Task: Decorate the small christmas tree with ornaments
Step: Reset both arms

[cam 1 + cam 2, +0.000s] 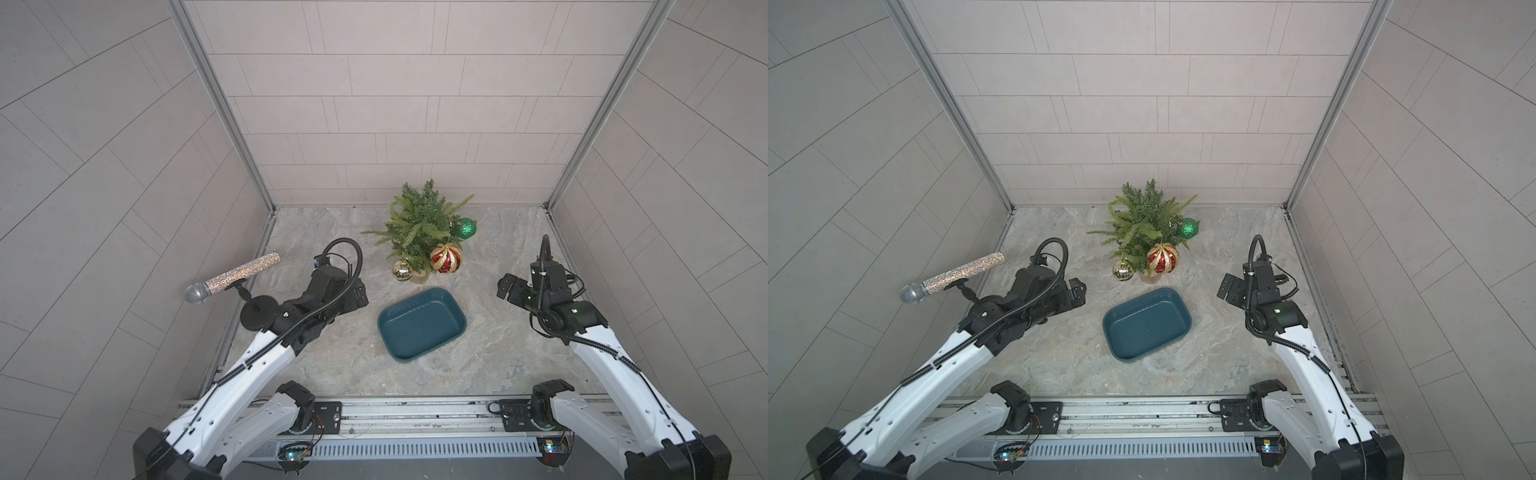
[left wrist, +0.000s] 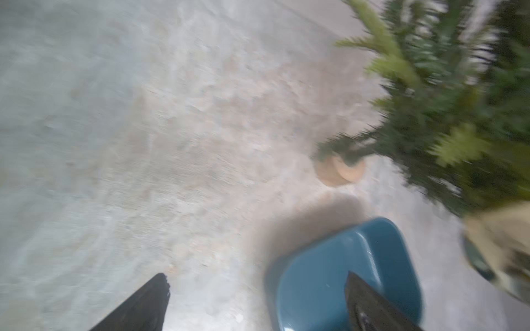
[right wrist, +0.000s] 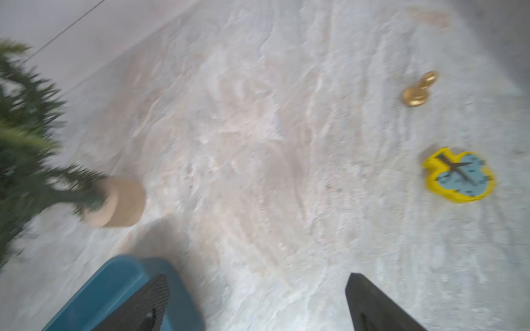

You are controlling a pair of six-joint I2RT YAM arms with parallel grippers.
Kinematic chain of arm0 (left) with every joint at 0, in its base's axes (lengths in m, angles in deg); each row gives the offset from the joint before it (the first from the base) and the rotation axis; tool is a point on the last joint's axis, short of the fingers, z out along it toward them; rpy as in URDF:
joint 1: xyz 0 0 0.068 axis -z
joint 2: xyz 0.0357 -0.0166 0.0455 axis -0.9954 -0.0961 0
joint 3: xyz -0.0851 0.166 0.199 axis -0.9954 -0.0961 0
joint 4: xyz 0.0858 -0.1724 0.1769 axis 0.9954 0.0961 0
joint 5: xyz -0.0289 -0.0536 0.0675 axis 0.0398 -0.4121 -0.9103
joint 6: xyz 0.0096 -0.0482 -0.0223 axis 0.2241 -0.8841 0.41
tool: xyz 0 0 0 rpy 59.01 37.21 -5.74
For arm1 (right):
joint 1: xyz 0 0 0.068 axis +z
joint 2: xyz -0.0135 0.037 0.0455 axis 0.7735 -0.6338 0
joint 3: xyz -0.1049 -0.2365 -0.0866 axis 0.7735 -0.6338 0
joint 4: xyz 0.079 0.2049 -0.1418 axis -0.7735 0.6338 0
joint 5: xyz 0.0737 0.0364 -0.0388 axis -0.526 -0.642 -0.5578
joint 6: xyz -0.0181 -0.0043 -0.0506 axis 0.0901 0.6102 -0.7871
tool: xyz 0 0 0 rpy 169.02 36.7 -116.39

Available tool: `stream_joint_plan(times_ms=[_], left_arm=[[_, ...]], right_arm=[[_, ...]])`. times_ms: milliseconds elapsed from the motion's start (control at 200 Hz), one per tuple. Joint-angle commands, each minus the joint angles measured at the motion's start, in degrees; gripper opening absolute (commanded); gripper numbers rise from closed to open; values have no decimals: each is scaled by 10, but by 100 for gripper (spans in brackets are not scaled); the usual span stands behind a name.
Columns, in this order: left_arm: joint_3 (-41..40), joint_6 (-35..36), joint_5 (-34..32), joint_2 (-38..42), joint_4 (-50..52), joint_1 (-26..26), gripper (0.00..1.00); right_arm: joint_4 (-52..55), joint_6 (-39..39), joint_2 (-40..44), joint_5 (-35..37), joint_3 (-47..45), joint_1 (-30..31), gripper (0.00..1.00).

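Observation:
The small christmas tree stands on its wooden stump at the back middle of the table. Three ornaments sit against its lower branches: a green glitter ball on its right, a red-and-gold striped ball in front, and a shiny gold ball beside the stump. I cannot tell whether they hang or rest. My left gripper hovers left of the tree, open and empty; its wrist view shows the fingers wide apart. My right gripper is off to the right, also open and empty.
An empty blue tray lies in front of the tree, between the two arms. A glittery microphone on a black stand sits at the left edge behind the left arm. The right wrist view shows a tiny gold trinket and a yellow-rimmed blue clock toy.

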Motion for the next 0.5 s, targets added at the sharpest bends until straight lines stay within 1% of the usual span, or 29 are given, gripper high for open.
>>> stream_joint_plan(times_ms=[0, 45, 90, 165, 190, 215, 240, 265, 300, 360, 435, 460, 490], left_arm=[[25, 99, -190, -34, -20, -24, 100], [14, 148, -235, -48, -66, -33, 100], [-4, 214, -258, -59, -129, -41, 100], [-50, 309, -292, -75, -255, -60, 100], [-63, 323, -293, -78, -294, -72, 100], [-74, 328, -281, -84, -326, -90, 100], [-82, 323, -263, -92, -347, -110, 100], [-87, 314, -246, -102, -366, -130, 100], [-92, 308, -226, -123, -390, -155, 100], [-110, 328, -206, -168, -462, -177, 100], [-115, 339, -218, -220, -499, -182, 100], [-124, 345, -213, -231, -524, -183, 100], [-138, 345, -208, -242, -564, -183, 100]], right_arm=[[-98, -12, -31, 211, -5, -1, 100], [-136, -34, -52, 263, -9, -3, 100], [-189, -75, -72, 309, -15, -2, 100], [-258, -111, -106, 387, -25, -5, 100], [-286, -129, -119, 404, -29, -7, 100], [-314, -146, -132, 422, -35, -9, 100], [-344, -164, -147, 435, -42, -12, 100], [-357, -165, -161, 446, -45, -15, 100], [-373, -164, -176, 442, -48, -23, 100], [-447, -199, -199, 433, -70, -26, 100], [-567, -246, -221, 418, -130, -26, 100], [-617, -262, -227, 403, -148, -28, 100], [-650, -269, -231, 376, -161, -32, 100]])
